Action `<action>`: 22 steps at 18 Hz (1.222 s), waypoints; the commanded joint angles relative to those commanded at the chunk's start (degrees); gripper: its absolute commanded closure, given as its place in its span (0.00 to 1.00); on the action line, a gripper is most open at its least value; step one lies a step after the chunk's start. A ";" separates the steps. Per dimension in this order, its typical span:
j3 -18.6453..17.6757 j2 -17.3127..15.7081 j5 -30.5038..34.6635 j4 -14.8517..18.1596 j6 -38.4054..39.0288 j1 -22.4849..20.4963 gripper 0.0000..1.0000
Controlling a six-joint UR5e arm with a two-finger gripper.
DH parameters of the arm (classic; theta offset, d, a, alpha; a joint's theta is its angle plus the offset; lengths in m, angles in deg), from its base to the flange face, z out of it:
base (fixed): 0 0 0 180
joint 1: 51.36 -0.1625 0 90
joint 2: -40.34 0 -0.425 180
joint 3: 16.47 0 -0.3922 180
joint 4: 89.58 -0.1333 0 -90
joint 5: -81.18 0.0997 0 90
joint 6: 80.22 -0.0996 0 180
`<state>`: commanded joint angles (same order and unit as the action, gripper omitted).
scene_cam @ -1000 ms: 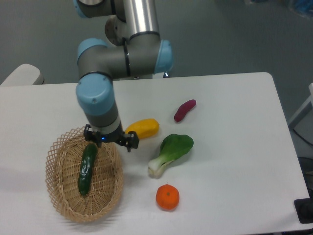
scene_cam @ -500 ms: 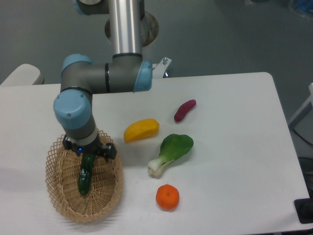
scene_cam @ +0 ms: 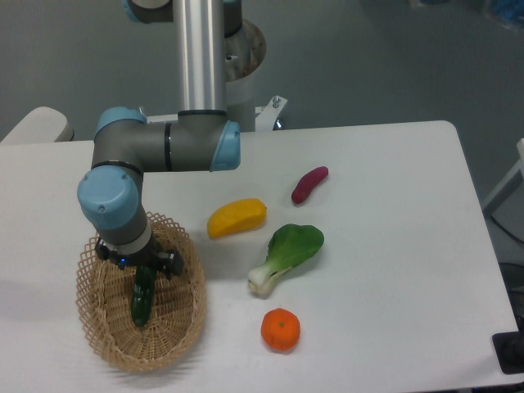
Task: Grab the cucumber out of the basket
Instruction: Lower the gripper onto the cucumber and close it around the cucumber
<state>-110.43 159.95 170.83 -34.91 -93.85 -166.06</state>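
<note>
Seemingly, pincer point(scene_cam: 141, 273) over cucumber point(scene_cam: 142, 304) (basketed)

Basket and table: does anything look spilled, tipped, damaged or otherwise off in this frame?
Nothing stands out. The basket sits flat on the table with the cucumber lying inside it under the gripper. The other produce lies apart on the table, intact.

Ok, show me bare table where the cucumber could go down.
Free: right of the sweet potato and bok choy, toward the table edge. Crowded: between basket, yellow fruit and orange.
</note>
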 joint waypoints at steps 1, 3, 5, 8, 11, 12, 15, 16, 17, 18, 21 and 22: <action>0.00 0.18 0.26 -0.44 -0.09 0.18 0.00; 0.09 0.27 0.53 -0.88 -0.17 0.18 0.03; 0.09 0.71 0.88 -0.97 -0.44 0.18 0.15; 0.09 0.97 0.97 -0.97 -0.70 0.27 0.15; 0.00 1.15 0.97 -0.97 -0.70 0.27 0.15; 0.09 1.23 0.97 -0.97 -0.79 0.27 0.18; 0.09 1.15 0.97 -0.97 -0.88 0.27 0.38; 0.09 1.15 0.97 -0.97 -0.88 0.27 0.43; 0.17 1.15 0.97 -0.97 -0.97 0.27 0.52; 0.09 1.15 0.97 -0.97 -0.97 0.27 0.57; 0.35 1.06 0.97 -0.89 -0.97 0.27 0.64; 0.44 1.06 0.97 -0.89 -1.05 0.27 0.64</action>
<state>-109.99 161.01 171.79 -35.79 -94.90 -165.79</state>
